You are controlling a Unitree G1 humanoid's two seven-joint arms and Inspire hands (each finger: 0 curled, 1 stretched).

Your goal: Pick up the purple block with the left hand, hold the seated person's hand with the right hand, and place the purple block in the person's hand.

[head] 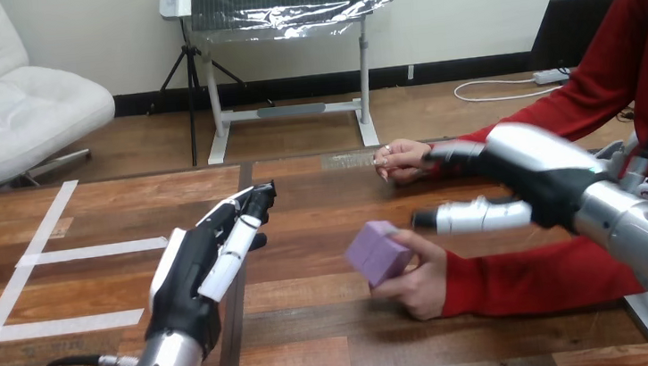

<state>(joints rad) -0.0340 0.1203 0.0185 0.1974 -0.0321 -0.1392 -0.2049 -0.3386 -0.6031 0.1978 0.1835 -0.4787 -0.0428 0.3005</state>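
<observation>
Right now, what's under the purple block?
The person's nearer hand cradles the purple block from below and beside. The block covers the palm; whether its corner touches the table cannot be seen.

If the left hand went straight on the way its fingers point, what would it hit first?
Nothing that I can see: the left hand points forward and right over bare table, passing left of the person's far hand and the purple block. Depth is hard to judge.
</observation>
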